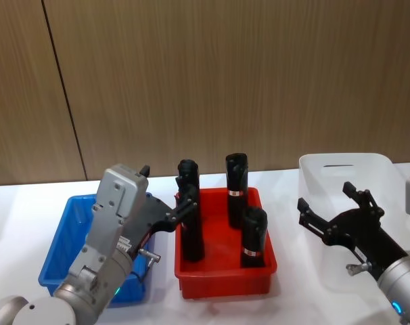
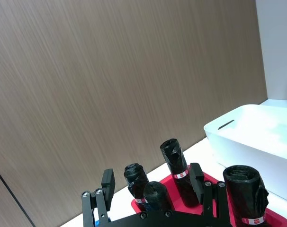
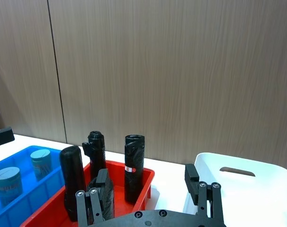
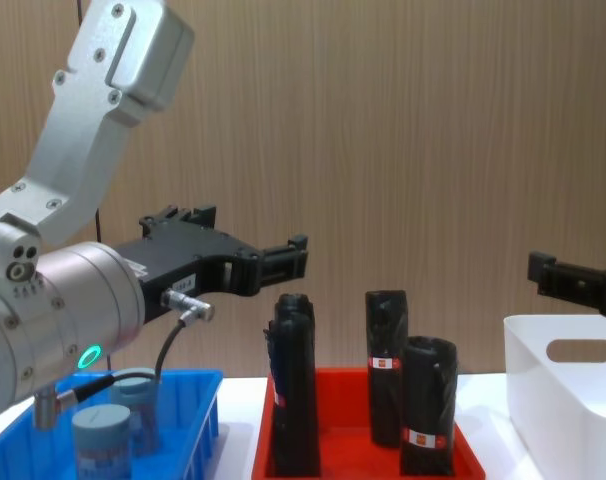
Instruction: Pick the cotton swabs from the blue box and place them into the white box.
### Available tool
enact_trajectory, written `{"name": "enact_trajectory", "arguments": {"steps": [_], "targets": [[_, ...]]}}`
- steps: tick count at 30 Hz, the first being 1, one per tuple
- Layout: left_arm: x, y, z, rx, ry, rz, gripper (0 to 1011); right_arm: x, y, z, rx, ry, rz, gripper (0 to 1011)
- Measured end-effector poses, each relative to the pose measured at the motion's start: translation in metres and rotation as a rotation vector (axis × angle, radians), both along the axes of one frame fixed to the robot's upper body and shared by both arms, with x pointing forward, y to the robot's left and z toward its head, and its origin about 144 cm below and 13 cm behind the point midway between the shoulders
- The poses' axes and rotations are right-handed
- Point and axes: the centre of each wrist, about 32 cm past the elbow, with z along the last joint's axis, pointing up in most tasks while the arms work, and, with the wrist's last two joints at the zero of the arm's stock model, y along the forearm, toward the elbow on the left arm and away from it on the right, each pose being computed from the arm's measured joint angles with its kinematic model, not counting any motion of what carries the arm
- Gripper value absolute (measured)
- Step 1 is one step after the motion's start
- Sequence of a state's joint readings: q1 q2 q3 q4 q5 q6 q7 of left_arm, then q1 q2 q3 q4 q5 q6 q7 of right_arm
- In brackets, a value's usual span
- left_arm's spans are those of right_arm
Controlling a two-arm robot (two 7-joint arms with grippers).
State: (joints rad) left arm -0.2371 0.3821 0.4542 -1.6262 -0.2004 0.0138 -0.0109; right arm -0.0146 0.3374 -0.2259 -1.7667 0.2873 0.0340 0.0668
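noted two cotton swabs [image 3: 40,161] [image 4: 103,440] standing upright inside the blue box [image 1: 59,247], grey-blue lids on, bluish labels facing out, close beside each other and untouched by either arm.

found blue box at the robot's left on the white table [image 1: 289,223], red tray [image 1: 225,279] just beside it in the middle, white box [image 1: 340,161] at the right, apart from the tray. oval handle cut-out visible in the white box's wall in the chest and right wrist views.

counted four black rolls [image 1: 237,186] upright in the red tray, each with a red-white band.

found left gripper [image 1: 168,189] [image 4: 248,235] raised over the border between blue box and red tray, higher than the roll tops in the chest view. fingers [image 2: 108,182] spread wide, nothing between them.

found right gripper [image 1: 327,198] [image 3: 146,176] hanging over the near left part of the white box, above its rim. fingers [image 3: 191,172] spread wide as well, nothing pinched.

brown wood-grain wall [image 1: 225,74] behind the table.
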Motion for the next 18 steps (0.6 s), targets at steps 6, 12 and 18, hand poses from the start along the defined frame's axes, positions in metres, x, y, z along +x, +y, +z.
{"name": "enact_trajectory", "arguments": {"steps": [6,12,18], "targets": [[0.0000,0.0000,0.0000,0.000,0.000,0.000,1004,0.0000,0.0000,0.0000,0.000,0.000,0.000,1002],[0.0000,0.0000,0.0000,0.000,0.000,0.000,1004,0.0000,0.0000,0.0000,0.000,0.000,0.000,1002],[0.0000,0.0000,0.0000,0.000,0.000,0.000,1004,0.0000,0.0000,0.0000,0.000,0.000,0.000,1002]]}}
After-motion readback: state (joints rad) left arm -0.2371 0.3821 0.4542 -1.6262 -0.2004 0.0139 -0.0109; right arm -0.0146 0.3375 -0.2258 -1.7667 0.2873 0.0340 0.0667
